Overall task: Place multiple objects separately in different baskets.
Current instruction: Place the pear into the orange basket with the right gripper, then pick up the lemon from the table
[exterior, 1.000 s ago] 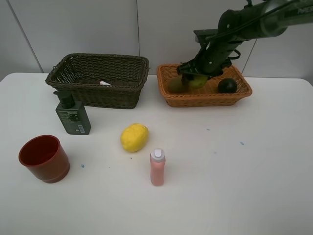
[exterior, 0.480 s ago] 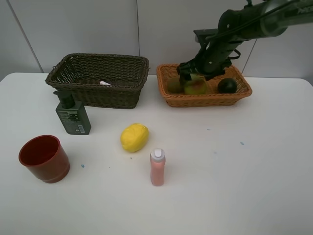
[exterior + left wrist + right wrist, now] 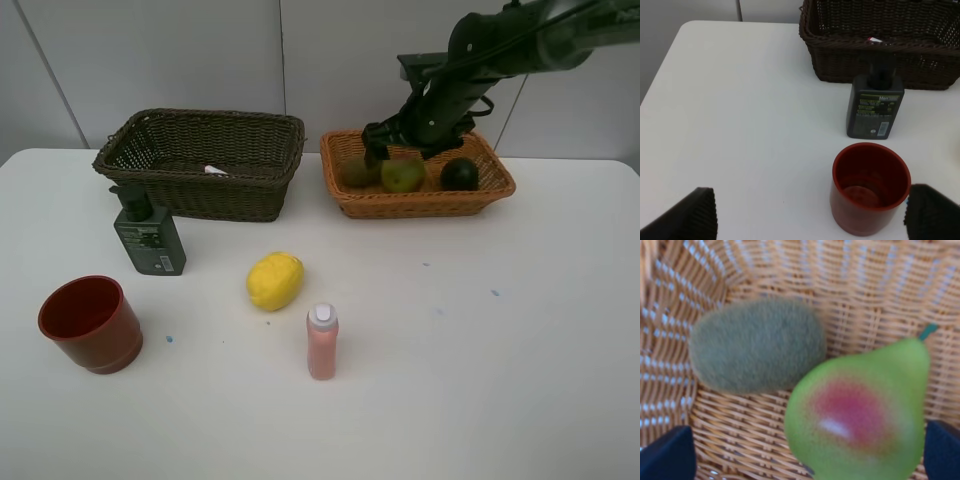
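My right gripper (image 3: 395, 148) hangs open just above the light tan basket (image 3: 497, 189). Under it the green-red pear (image 3: 403, 176) lies loose beside the brown kiwi (image 3: 357, 172), with the dark green round fruit (image 3: 460, 175) further right. In the right wrist view the pear (image 3: 860, 410) and kiwi (image 3: 755, 345) rest on the weave, and the right gripper (image 3: 805, 455) grips neither. My left gripper (image 3: 815, 220) is open over the table, the red cup (image 3: 871, 187) just ahead of it. The lemon (image 3: 274, 280), pink bottle (image 3: 322, 342), red cup (image 3: 90, 323) and pump bottle (image 3: 148, 238) stand on the table.
The dark brown basket (image 3: 200, 160) stands at the back left with a white marker (image 3: 215, 170) inside. The pump bottle (image 3: 876, 107) stands right in front of that basket (image 3: 880, 65). The white table (image 3: 500, 380) ends in a left edge well away from the cup.
My right gripper has opened and let go of the pear, which now lies in the tan basket beside the kiwi. The gripper has risen a little. The other objects have not moved.
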You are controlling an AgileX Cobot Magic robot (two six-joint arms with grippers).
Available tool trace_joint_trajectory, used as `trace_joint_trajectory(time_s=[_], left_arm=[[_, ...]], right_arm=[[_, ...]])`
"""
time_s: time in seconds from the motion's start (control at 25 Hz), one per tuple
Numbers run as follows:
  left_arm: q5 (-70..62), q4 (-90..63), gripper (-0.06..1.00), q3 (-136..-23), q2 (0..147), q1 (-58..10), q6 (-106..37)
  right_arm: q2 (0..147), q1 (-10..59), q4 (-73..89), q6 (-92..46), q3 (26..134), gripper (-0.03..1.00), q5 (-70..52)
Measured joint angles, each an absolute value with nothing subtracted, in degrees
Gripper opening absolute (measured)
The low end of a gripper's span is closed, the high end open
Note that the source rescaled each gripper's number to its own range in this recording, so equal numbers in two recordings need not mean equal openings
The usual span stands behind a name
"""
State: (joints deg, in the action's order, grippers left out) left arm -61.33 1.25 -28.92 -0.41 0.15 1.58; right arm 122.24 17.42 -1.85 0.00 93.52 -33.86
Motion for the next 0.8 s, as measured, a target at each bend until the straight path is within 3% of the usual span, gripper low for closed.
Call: trace_joint_trajectory(time_s=[0.4,0.8], left_arm=[[-61.33,1.23,0.97,-28.92,-0.41,0.15,1.58],[-61.33,1.23,0.97,-28.92,-0.41,0.15,1.58]], right_arm=[[111.06,19.81,-1.84,-0.58,93.52,1.00,-42.91],[104.35,28.39,-1.90,-5.72,93.52,1.00,-56.71]])
